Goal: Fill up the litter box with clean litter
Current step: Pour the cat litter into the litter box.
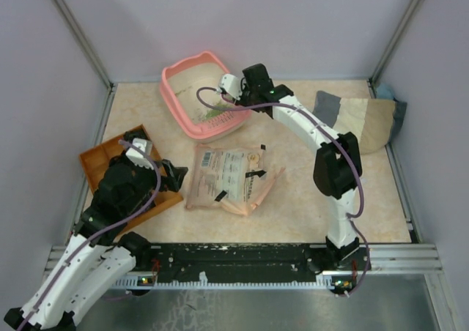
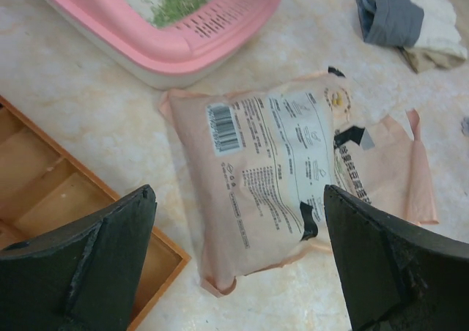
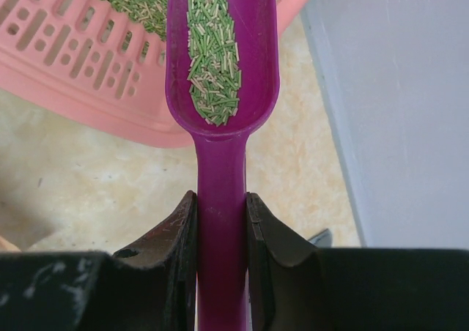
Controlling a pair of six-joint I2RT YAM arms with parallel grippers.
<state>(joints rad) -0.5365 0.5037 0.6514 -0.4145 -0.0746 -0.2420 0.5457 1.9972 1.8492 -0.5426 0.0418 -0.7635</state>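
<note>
One scoopful of clean litter [image 3: 212, 60] to tip: pinches the magenta scoop [image 3: 221, 155] handle in the right gripper [image 3: 221, 206], long axis pointing across the right rim of the litter box [image 1: 176, 78], far centre; basin lies leftward. Left gripper [image 2: 238, 199] spread wide, near left, above the wooden tray's right edge.

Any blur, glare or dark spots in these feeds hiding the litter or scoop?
Top external: even, soft light, no glare; the clean litter in the litter box is only a faint green smudge. Left wrist: paper bag print crisp; left gripper open, fingers dark, blurred. Right wrist: magenta scoop and its granules sharp; right gripper shut on it, fingers near black.
</note>
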